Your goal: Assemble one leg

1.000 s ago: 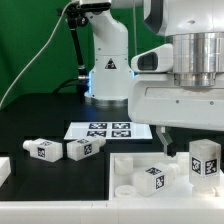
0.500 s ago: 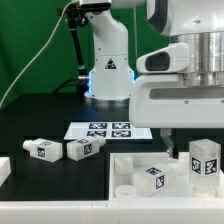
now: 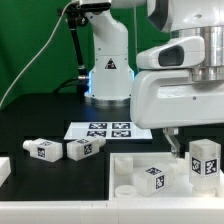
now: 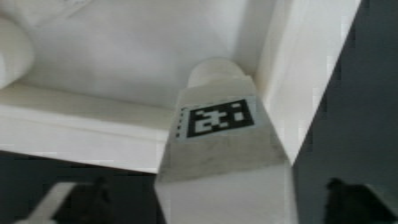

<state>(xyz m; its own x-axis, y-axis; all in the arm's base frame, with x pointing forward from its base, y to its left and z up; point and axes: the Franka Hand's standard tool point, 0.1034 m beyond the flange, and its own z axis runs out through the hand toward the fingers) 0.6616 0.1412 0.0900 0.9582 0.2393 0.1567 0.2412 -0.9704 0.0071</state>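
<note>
A white leg (image 3: 152, 178) with a tag lies on its side on the big white panel (image 3: 125, 165). My gripper (image 3: 172, 146) hangs just above and behind it. In the wrist view another leg (image 4: 222, 120) runs down between my two dark fingers (image 4: 68, 203), which stand wide apart on either side without touching it, so my gripper (image 4: 210, 205) is open. That leg (image 3: 205, 160) stands upright on the panel at the exterior view's right. Two more legs (image 3: 42, 149) (image 3: 83, 149) lie on the black table at the left.
The marker board (image 3: 110, 130) lies flat behind the panel, in front of the arm's base (image 3: 108, 75). A further white part (image 3: 3, 168) shows at the exterior view's left edge. The panel has a raised rim (image 4: 71, 105).
The hand and wrist have shifted slightly up and toward the exterior view's right. The legs and the panel have not moved.
</note>
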